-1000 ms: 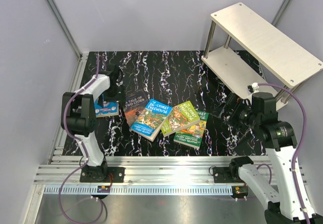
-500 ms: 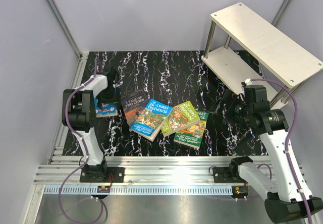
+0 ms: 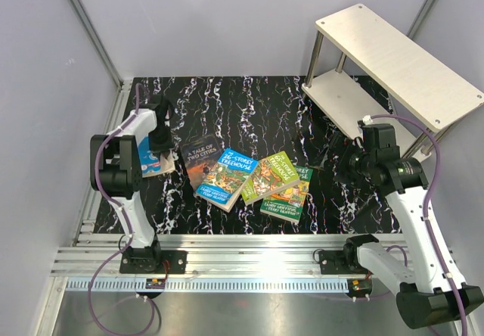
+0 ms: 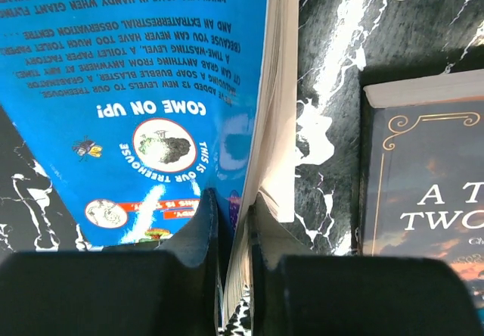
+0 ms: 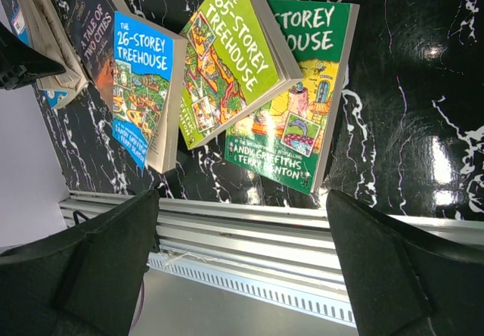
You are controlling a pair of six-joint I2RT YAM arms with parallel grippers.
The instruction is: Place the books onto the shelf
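Note:
My left gripper [image 4: 234, 222] [image 3: 159, 148] is shut on the edge of a blue book [image 4: 151, 86] [image 3: 160, 165] at the far left of the mat. Its back cover is tipped up and its pages fan open. Right beside it lies "A Tale of Two Cities" [image 4: 427, 192] [image 3: 198, 157]. A blue Treehouse book [image 3: 224, 178] [image 5: 141, 86], a light green one [image 3: 268, 175] [image 5: 227, 56] and a dark green one [image 3: 291, 196] [image 5: 302, 101] overlap mid-mat. My right gripper [image 5: 242, 222] [image 3: 333, 160] hangs open above them, holding nothing. The shelf [image 3: 393, 63] stands at the back right with bare boards.
An aluminium rail [image 3: 249, 249] [image 5: 249, 238] runs along the near edge of the black marbled mat [image 3: 249, 116]. Grey walls close in the left side and the back. The shelf's metal posts [image 3: 314, 56] stand close to my right arm.
My left gripper went from open to shut on the blue book's edge, and the book's cover has tipped up. My right arm shifted slightly left, toward the mat.

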